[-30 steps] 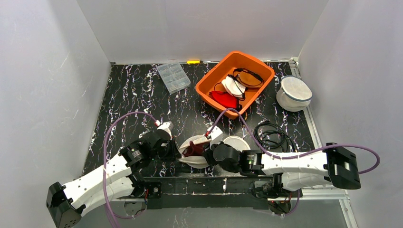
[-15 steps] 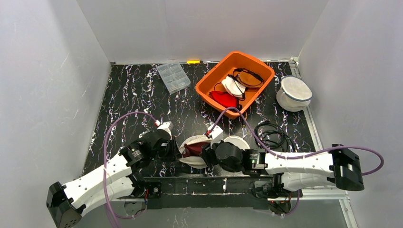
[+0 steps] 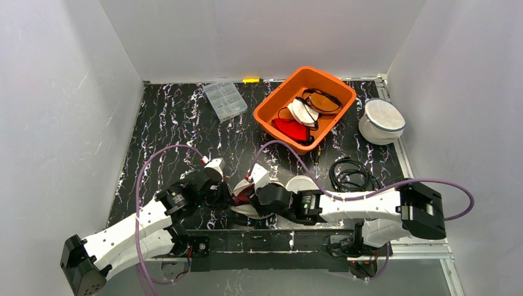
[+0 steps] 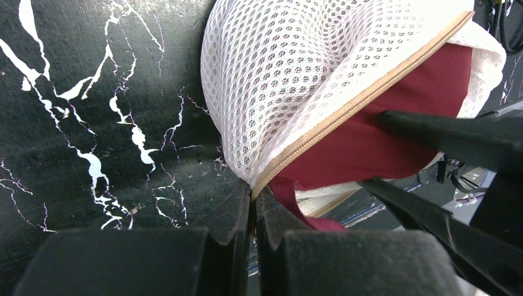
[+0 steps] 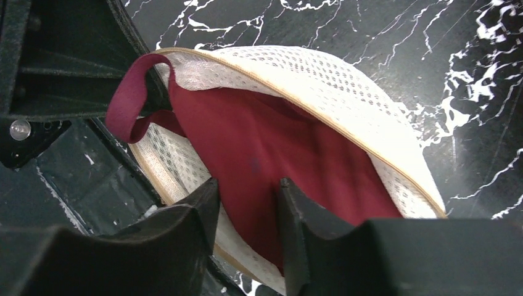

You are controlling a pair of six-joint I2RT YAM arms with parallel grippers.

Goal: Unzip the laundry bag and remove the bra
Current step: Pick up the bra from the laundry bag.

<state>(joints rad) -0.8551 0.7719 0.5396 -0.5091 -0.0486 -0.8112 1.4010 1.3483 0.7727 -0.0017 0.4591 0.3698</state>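
left gripper (image 4: 253,209) is clamped tight on the corner of the laundry bag (image 4: 296,74). it pinches the tan zipper tape (image 4: 370,92) where the mouth ends and pins it near the front edge of the table (image 3: 172,123). right gripper (image 5: 247,200) has pushed further left into the mouth over the last second, its arm swinging in behind it. its jaws stand apart astride the maroon bra (image 5: 277,160), not visibly squeezing the cloth.

that reads as the unzipping done and the pull-out only starting. the bag gapes, the bra lies mostly inside, and one strap loop (image 5: 126,102) hangs out over the lip on the left gripper's side.

further back, the orange bin (image 3: 276,92) holds a white piece, a red piece and some dark-strapped items. a second round mesh bag (image 3: 381,121) sits by the right wall, zipped as far as i can tell, its contents hidden. the clear compartment box (image 3: 225,100) is too small to read.
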